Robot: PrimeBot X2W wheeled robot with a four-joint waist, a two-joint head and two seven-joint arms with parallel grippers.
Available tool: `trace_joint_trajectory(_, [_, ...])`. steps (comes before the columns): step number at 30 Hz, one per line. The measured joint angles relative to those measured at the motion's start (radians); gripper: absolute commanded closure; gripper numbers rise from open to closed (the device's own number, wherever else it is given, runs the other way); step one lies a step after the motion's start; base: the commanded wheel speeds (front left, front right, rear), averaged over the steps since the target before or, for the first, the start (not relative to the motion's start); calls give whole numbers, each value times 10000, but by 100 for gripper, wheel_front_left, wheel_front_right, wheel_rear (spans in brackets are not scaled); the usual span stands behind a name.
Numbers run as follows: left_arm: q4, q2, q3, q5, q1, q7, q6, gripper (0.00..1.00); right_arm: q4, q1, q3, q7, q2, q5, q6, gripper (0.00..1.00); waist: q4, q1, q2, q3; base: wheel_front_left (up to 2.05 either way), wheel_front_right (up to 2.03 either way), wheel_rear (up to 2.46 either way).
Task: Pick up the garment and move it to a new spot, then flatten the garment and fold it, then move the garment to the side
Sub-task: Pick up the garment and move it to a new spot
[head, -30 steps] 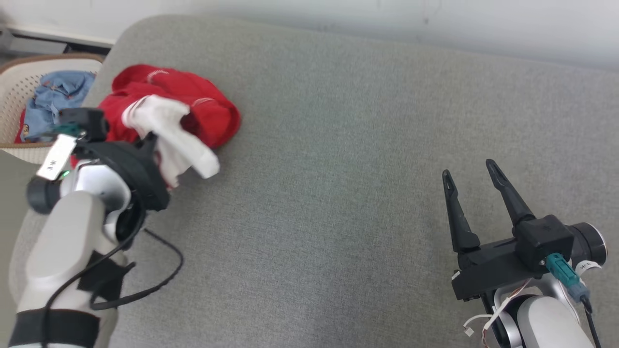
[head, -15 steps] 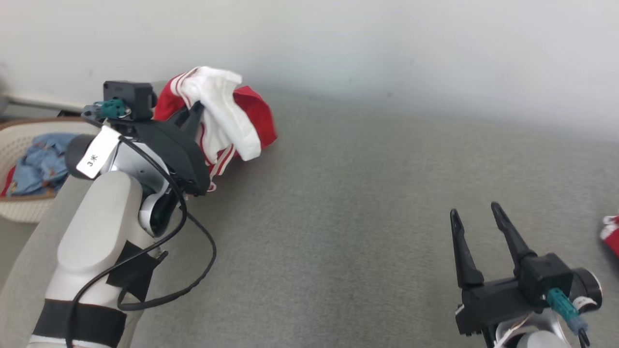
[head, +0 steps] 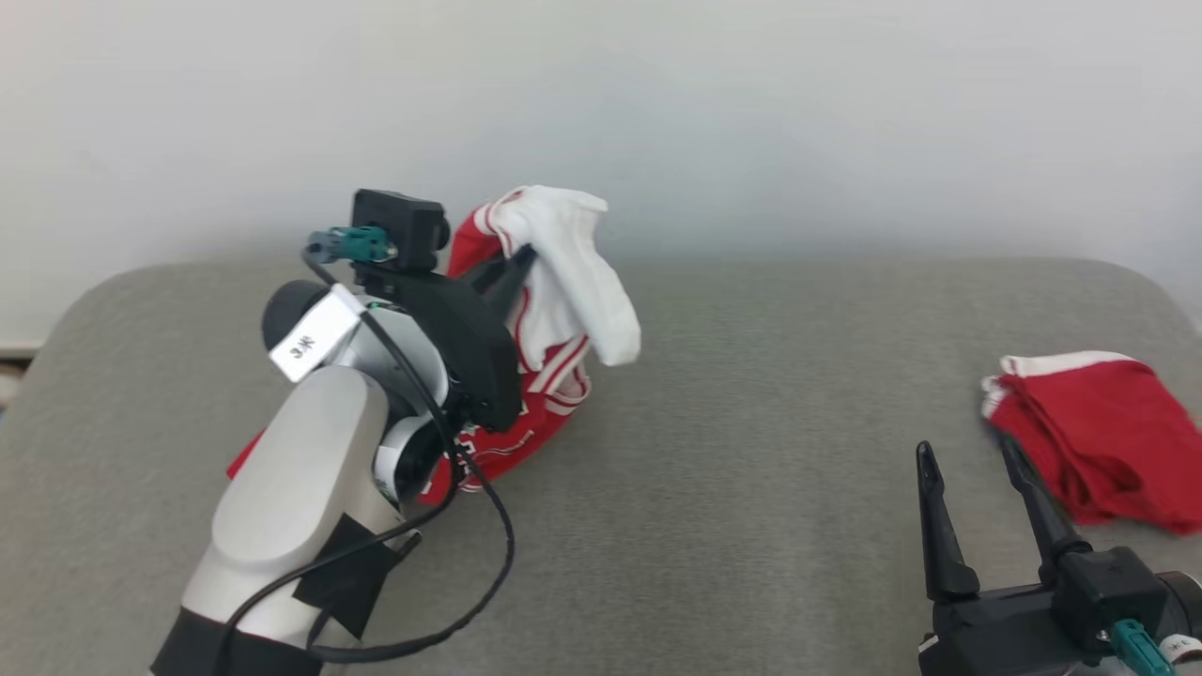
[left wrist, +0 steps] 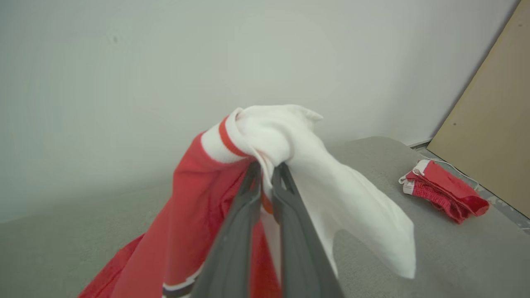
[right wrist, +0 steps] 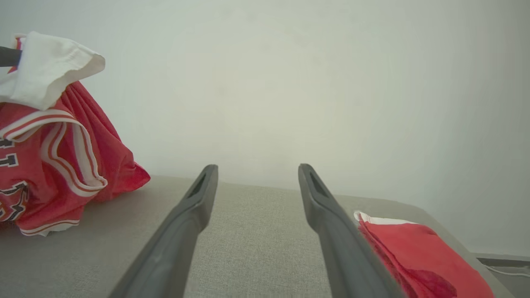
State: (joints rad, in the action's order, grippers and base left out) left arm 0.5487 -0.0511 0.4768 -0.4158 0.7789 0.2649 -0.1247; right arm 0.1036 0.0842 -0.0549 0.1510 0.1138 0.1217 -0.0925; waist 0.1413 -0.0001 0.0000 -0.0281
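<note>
A: What do we count here, biggest first?

B: We see one pale plain wall (head: 751, 113) at the back. In front of it one grey fabric-covered tabletop (head: 751, 488) with rounded corners stretches across. In the left wrist view we also find one flat tan board (left wrist: 488, 124) at the far right, beyond the tabletop.

A: And clothes?

B: We count two. The crumpled red-and-white sports jersey (head: 554, 310) is over the left half of the tabletop. Its top is lifted clear and its lower red hem rests on the grey fabric. In the right wrist view we can make out dark block lettering and red-and-white striped trim on it. The other is one folded red cloth with a white band (head: 1099, 422). It lies flat near the right edge, well apart from the jersey.

A: How do our pincers stand?

B: We have two. Our left pincer (head: 521, 258) has its two dark fingers pressed together on a bunched white fold at the jersey's top and holds it up. Our right pincer (head: 967, 451) hovers low at the right, fingers spread wide with nothing between them. It is just beside the folded red cloth, and they do not touch.

A: Anything smaller?

B: One black cable (head: 488, 563) loops from our left forearm over the tabletop.
</note>
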Motion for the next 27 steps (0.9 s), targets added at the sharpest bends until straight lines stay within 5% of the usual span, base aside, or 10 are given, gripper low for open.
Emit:
trace_joint_trajectory(15, [-29, 155, 472, -504, -79, 514, 132, 100, 397, -320, -460, -128, -67, -17, 54, 0, -2151, 2, 0, 164, 0, 0, 0])
trace_joint_trajectory(17, [46, 148, 441, -529, -80, 512, 255, 51, 389, -538, -525, -190, -144, -17, 61, 0, -2443, 2, 0, 247, 0, 0, 0])
trace_joint_trajectory(18, [71, 148, 491, -529, -76, 514, 267, 0, 397, -561, -499, -190, -146, -17, 59, 0, -2578, 2, 0, 295, 0, 0, 0])
trace_joint_trajectory(27, [213, 192, 995, -742, 144, 600, 180, 0, 320, -616, -211, -184, -148, -12, 33, 0, -3046, 3, 1, 987, 0, 0, 0])
